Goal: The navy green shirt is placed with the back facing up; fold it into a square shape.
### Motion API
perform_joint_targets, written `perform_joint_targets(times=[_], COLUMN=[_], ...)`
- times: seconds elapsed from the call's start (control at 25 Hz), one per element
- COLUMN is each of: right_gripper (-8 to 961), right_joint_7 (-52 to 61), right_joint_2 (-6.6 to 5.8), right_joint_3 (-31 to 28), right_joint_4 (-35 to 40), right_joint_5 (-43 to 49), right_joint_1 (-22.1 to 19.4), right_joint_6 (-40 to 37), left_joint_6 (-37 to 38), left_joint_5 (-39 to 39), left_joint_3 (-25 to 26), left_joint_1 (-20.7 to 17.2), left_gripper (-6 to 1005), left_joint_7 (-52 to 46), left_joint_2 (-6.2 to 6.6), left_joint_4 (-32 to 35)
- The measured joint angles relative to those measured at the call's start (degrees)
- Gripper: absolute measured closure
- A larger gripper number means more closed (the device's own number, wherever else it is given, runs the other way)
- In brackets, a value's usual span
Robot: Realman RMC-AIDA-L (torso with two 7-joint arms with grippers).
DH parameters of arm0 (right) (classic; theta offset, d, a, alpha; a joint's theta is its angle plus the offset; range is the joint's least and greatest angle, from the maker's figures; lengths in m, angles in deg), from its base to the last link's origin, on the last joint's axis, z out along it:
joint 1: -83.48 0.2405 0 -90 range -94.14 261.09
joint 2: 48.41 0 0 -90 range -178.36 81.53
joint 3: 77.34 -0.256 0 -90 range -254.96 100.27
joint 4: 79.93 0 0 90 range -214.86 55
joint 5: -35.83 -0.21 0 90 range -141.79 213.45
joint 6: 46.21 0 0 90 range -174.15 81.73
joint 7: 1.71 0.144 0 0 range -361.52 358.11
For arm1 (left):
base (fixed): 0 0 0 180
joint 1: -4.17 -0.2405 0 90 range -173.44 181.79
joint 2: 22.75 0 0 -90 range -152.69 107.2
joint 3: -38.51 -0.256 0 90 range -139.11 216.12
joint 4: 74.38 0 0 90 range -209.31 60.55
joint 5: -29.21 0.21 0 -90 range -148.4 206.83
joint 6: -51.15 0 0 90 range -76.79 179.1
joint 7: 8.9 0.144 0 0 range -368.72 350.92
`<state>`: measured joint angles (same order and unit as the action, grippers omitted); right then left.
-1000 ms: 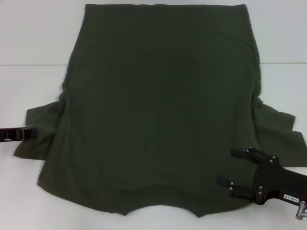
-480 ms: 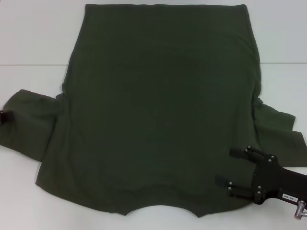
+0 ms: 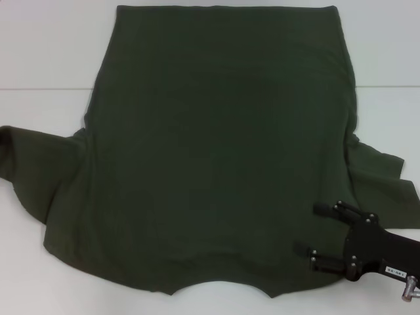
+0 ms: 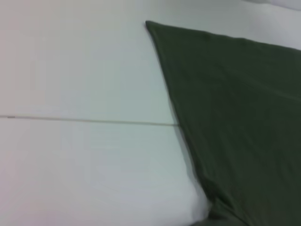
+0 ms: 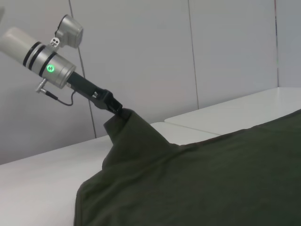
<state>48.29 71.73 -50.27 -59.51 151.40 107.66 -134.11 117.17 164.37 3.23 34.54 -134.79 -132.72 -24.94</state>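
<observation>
Shirt (image 3: 216,151) spread plain-side up across the white surface (image 3: 39,52). Left gripper (image 5: 123,113), jaws clamped on the raised nine-o'clock sleeve; right gripper (image 3: 315,233), jaws open, over the five-o'clock corner.

head looks down; wrists low (all share shirt (image 3: 216,144))

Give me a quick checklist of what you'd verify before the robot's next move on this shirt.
1. Shirt lying plain side up on the table: ok.
2. Left gripper holding the left sleeve and lifting it off the table: ok in the right wrist view.
3. Right gripper open, over the shirt's near right corner: ok; touching the cloth: cannot tell.
4. Right sleeve spread out flat: not ok, it looks rumpled.
5. Shirt's body smooth: ok, only slight bunching by the sleeves.
</observation>
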Motion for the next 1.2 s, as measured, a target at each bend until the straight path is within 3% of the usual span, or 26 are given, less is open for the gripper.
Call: perform_joint_targets(times=[0.36, 0.64, 0.92, 1.2], right_gripper=[29, 29, 29, 29], right_joint_7=[-0.2, -0.2, -0.3, -0.3], right_joint_2=[0.00, 0.00, 0.00, 0.00], right_joint_3=[0.0, 0.0, 0.1, 0.1], right_joint_4=[-0.6, -0.6, -0.6, -0.6], right_joint_5=[0.0, 0.0, 0.0, 0.0], right_joint_1=[0.0, 0.0, -0.1, 0.0], right_joint_6=[0.3, 0.4, 0.4, 0.3], left_joint_6=[7.7, 14.5, 13.0, 11.2], left_joint_5=[0.0, 0.0, -0.8, -4.1], left_joint_3=[-0.1, -0.1, 1.0, 6.3], left_joint_1=[1.8, 4.9, 6.9, 7.0], left_gripper=[995, 995, 995, 996], left_joint_7=[-9.5, -19.9, -22.7, -22.7], left_joint_2=[0.78, 0.69, 0.32, 0.32], left_joint_4=[1.8, -0.3, -7.2, -9.6])
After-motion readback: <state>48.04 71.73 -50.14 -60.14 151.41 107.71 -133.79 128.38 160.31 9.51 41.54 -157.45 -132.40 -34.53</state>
